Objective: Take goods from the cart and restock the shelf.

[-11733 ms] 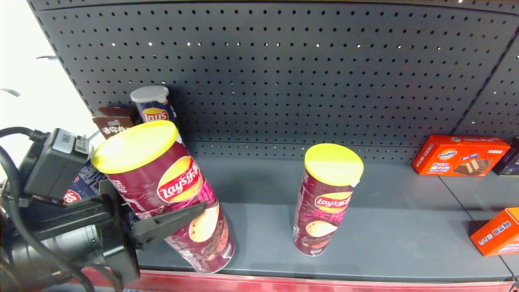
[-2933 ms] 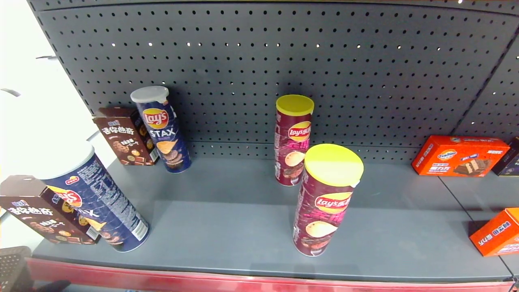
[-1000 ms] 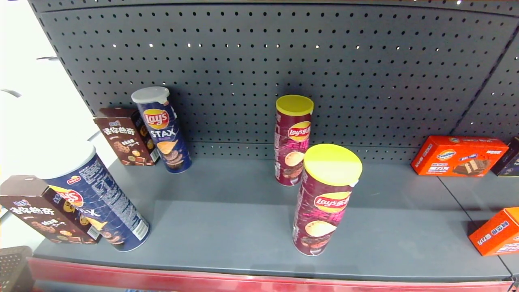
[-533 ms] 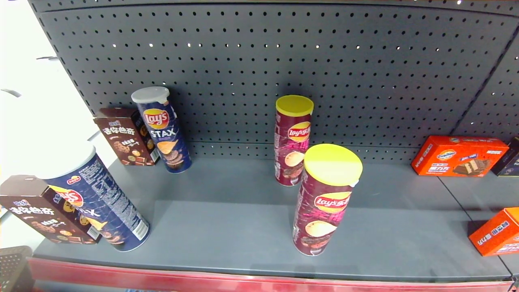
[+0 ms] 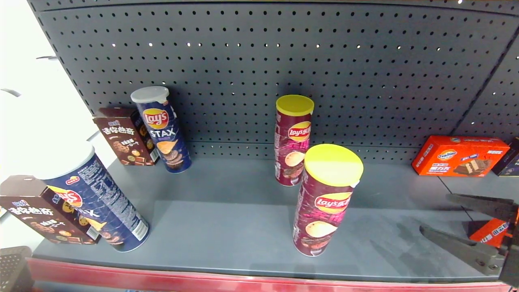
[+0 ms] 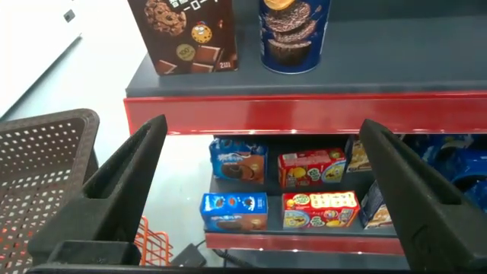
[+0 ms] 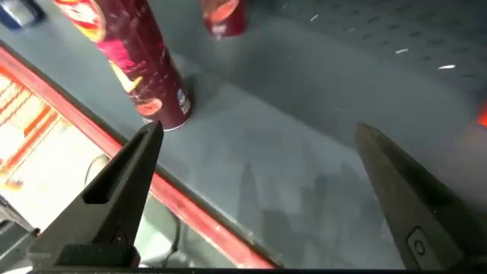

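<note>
Grey shelf [image 5: 243,227] with red front edge [image 5: 243,282]; dark grey back panel [image 5: 284,61], perforated in a regular dot grid. Yellow-lidded maroon cans [image 5: 322,211]; pale-lidded navy cans [image 5: 162,129]; brown boxes [image 5: 125,136]; orange boxes [image 5: 460,156]; black right end effector [image 5: 436,213].

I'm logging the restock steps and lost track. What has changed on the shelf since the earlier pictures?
The left gripper let go of the yellow-lidded maroon chip can, which now stands at the back of the shelf, and drew back, open. The right gripper has come in at the right, open and empty. The front maroon can, the blue chip cans and the orange boxes stayed put.
</note>
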Tool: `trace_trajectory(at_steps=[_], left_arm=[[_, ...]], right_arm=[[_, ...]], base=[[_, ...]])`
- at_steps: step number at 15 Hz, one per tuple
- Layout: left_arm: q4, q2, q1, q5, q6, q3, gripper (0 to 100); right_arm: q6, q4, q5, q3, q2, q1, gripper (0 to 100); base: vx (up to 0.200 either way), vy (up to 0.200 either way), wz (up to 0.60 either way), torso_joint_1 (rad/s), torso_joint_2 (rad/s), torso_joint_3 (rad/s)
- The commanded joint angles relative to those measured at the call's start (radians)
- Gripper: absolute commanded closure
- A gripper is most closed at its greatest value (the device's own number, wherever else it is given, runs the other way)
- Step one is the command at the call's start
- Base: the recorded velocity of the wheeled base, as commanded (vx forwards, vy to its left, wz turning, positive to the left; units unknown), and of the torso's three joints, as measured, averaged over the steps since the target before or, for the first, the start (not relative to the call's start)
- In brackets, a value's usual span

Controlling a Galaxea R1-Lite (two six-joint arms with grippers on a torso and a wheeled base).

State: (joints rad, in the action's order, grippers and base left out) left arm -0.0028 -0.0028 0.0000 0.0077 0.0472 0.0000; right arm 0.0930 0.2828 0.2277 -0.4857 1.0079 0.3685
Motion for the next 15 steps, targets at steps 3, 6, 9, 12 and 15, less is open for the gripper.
trace_trajectory(at_steps=[3,6,9,12,15], left_arm=[[0.000,0.003,0.000,0.002,-0.012,0.000,0],[0.000,0.003,0.000,0.000,-0.027,0.000,0],[0.000,0.003,0.000,-0.002,-0.020,0.000,0],[-0.002,0.003,0.000,0.000,-0.023,0.000,0],[0.000,0.003,0.000,-0.002,-0.023,0.000,0]], right_arm=[[0.057,0.026,-0.050,-0.004,0.166,0.030,0],[0.056,0.061,-0.051,-0.008,0.221,0.079,0],[0.054,0.064,-0.051,-0.036,0.279,0.089,0],[0.057,0.064,-0.050,-0.086,0.342,0.096,0],[0.059,0.064,-0.054,-0.128,0.394,0.133,0]], base=[[0.000,0.000,0.00,0.000,0.00,0.000],[0.000,0.000,0.00,0.000,0.00,0.000],[0.000,0.000,0.00,0.000,0.00,0.000],[0.000,0.000,0.00,0.000,0.00,0.000],[0.000,0.000,0.00,0.000,0.00,0.000]])
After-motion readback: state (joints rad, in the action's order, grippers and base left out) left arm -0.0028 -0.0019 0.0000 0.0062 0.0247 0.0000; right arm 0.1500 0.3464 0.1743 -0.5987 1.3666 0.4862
